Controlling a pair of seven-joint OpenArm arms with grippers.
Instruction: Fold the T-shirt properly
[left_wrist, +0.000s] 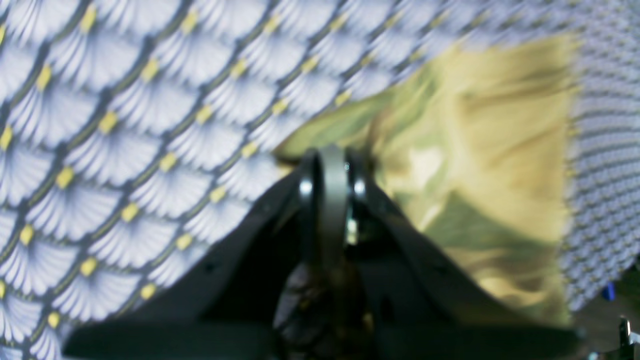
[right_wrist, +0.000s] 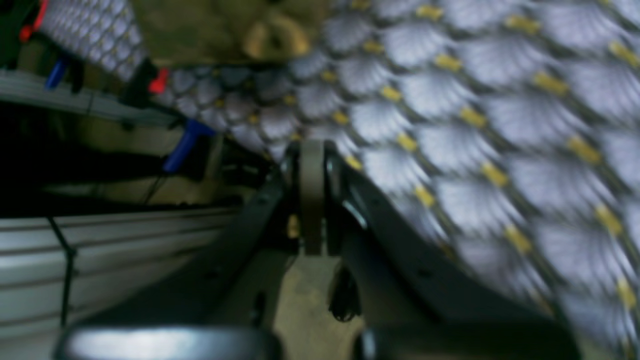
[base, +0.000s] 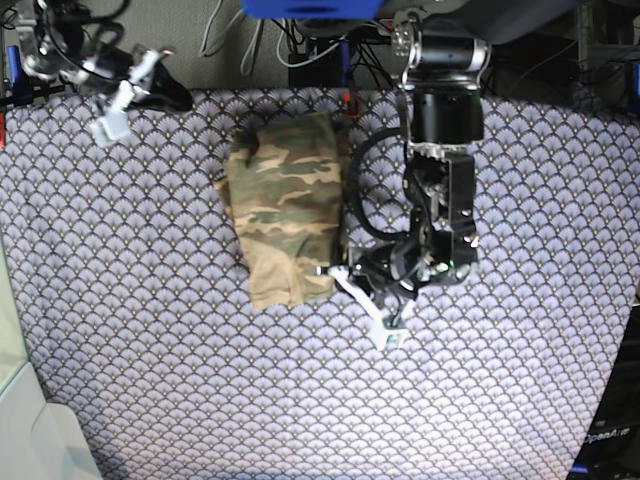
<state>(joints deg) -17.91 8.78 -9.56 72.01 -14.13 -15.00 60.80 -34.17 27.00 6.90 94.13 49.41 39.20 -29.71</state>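
The camouflage T-shirt (base: 285, 210) lies folded into a compact rectangle on the patterned cloth, left of centre in the base view. My left gripper (base: 386, 330) hovers just right of the shirt's lower right corner, shut with nothing between its fingers. In the left wrist view the closed left gripper (left_wrist: 332, 162) points at the blurred T-shirt (left_wrist: 475, 150) beyond it. My right gripper (base: 108, 122) is far off at the table's upper left corner, shut and empty. In the right wrist view the right gripper (right_wrist: 312, 150) is shut, with a strip of T-shirt (right_wrist: 210, 25) at the top.
A purple scallop-patterned cloth (base: 150, 330) covers the whole table. Red and blue clamps (right_wrist: 185, 140) hold it at the table edge. Cables and equipment (base: 310, 40) crowd the far side. A white object (base: 30, 440) sits at the lower left corner.
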